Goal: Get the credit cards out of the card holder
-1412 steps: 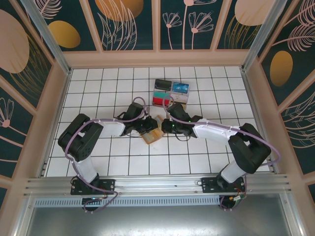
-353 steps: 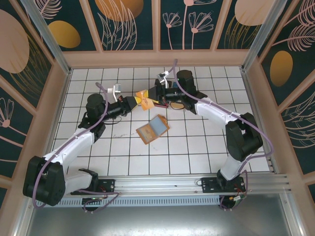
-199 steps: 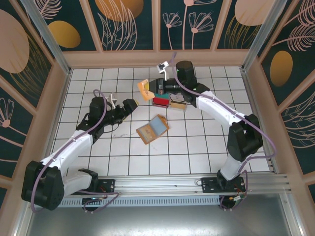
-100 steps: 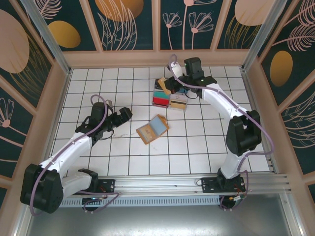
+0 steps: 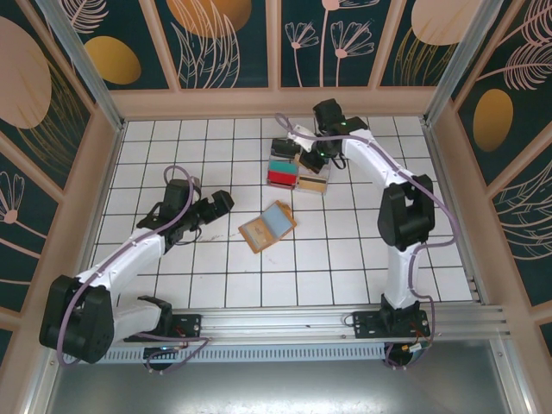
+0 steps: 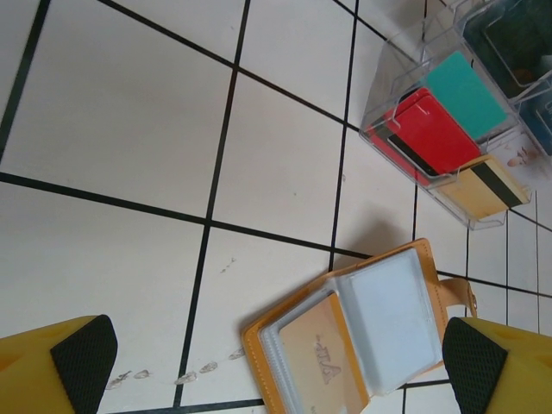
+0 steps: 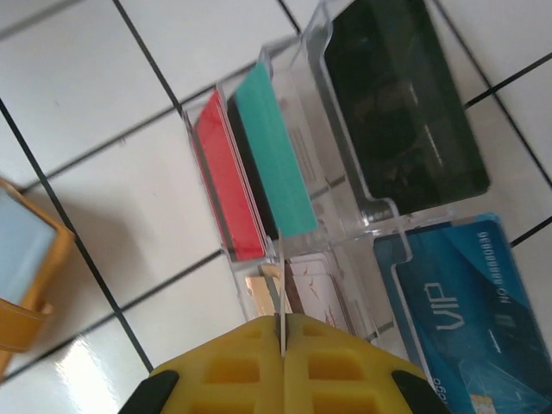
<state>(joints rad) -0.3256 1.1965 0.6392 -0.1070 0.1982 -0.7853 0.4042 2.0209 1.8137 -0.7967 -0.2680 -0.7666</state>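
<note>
While the small tan-orange leather card holder [image 5: 269, 226] lies spread open on the white tiled table [image 5: 172, 147] between the two arms, one peach card [image 6: 315, 360] shows inside its clear left sleeve. I cannot tell whether the pale right sleeve is filled. Left gripper [image 5: 222, 203] hovers just beside the holder, fingers spread wide and empty. Farther back, apart from the holder, stands a clear acrylic divided tray [image 6: 379, 86] with sorted card stacks [image 7: 228, 185]. Right gripper [image 7: 282, 329] hangs over it, fingers pressed together on what appears to be a thin tan card [image 7: 261, 291] seen edge-on. My judgement is that this card is being filed. It should go down between the dividers, square to its slot, before the fingers part, so it neither catches a wall nor tips out.
</note>
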